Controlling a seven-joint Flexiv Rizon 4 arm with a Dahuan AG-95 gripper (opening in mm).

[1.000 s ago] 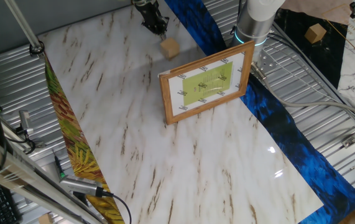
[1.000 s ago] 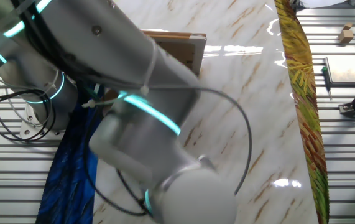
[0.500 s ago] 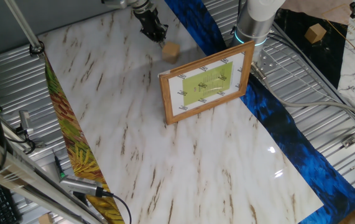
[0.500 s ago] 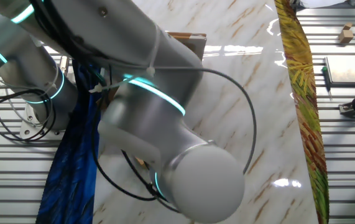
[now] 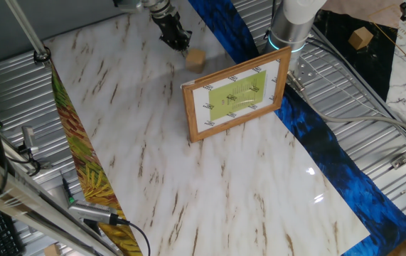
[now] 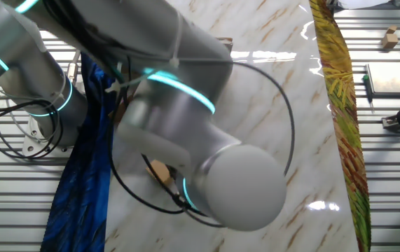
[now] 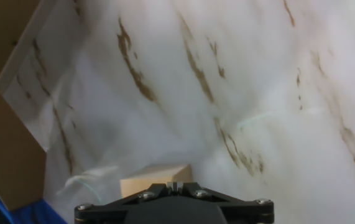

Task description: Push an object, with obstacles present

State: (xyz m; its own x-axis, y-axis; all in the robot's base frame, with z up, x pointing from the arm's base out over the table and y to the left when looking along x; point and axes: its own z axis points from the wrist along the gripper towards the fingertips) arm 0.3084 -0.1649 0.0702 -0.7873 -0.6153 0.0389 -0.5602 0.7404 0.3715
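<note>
1. Noting a small pale wooden block (image 5: 196, 59), near-cubic, smooth-faced, showing no clear long axis.
2. Sitting flat on the glossy brown-veined marble tabletop (image 5: 153, 163), just beside the gripper (image 5: 177, 39) and near the upright wood-framed picture (image 5: 237, 98).
3. Turning one flat face toward the gripper.
4. Finding the fingers (image 7: 165, 190) meeting tip to tip, holding nothing.

Small wooden block (image 5: 196, 60) on the marble table (image 5: 153, 163).
Pale tan cube, lying flat near the far edge, close to but apart from the upright picture frame (image 5: 237, 96).
</note>
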